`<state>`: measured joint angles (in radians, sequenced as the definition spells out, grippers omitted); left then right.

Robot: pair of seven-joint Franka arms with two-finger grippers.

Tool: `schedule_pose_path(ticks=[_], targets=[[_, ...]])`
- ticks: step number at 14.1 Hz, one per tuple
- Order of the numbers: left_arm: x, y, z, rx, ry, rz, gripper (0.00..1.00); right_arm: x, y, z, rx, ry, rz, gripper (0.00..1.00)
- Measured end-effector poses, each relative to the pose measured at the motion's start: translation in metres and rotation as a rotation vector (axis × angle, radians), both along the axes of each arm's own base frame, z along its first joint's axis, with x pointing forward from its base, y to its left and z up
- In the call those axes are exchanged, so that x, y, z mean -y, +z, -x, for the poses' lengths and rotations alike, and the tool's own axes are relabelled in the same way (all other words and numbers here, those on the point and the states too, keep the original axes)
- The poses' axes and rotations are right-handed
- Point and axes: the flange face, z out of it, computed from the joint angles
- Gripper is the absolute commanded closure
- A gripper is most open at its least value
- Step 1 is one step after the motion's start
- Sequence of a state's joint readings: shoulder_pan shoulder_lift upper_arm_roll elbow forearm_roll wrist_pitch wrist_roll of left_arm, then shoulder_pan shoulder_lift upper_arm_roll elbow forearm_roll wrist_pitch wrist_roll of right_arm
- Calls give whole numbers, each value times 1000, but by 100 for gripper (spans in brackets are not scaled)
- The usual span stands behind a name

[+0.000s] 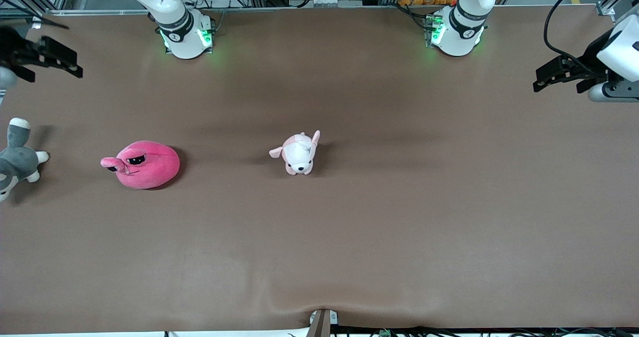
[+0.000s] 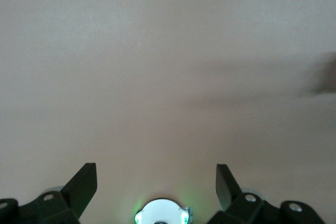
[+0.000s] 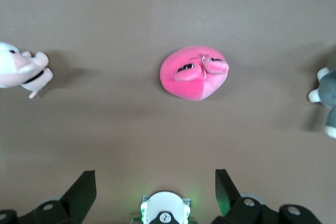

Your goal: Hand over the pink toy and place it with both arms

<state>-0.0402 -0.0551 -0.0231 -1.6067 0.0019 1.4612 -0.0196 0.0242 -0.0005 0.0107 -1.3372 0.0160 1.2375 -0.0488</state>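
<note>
**Pink toy on the desk, both grippers up and spread**

The pink toy [image 1: 146, 164] lies on the brown desk [image 1: 399, 217], toward the right arm's end, untouched. The puppy [image 1: 298, 153] sits near the middle of the desk, well apart from the pink toy. A grey plush [image 1: 17, 158] lies at the desk's edge on the right arm's end, near the pink toy.

The right gripper [image 1: 47, 60] hangs in the air over the desk's corner at the right arm's end, above the grey plush's area, its fingers [image 3: 81, 192] apart and holding nothing. Its wrist view looks down on the pink toy [image 3: 194, 73].

The left gripper [image 1: 556, 75] hangs over bare desk at the left arm's end, fingers [image 2: 84, 184] apart and holding nothing.

No containers are in view.
</note>
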Motion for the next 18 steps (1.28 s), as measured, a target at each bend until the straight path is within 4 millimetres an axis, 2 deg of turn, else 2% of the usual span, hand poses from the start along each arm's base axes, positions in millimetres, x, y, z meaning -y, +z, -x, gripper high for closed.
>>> schedule_pose_path(ticks=[2,5,18], targets=[[10,2,-14,-20,-21,-19,0,7,15,7,23,-11,-2,0],[23,-1,-18,-46,-41,-22,0,6,16,14,-4,1,-3,0],[20,7,-13,-38,-76,-35,0,4,15,14,-6,5,-7,0]])
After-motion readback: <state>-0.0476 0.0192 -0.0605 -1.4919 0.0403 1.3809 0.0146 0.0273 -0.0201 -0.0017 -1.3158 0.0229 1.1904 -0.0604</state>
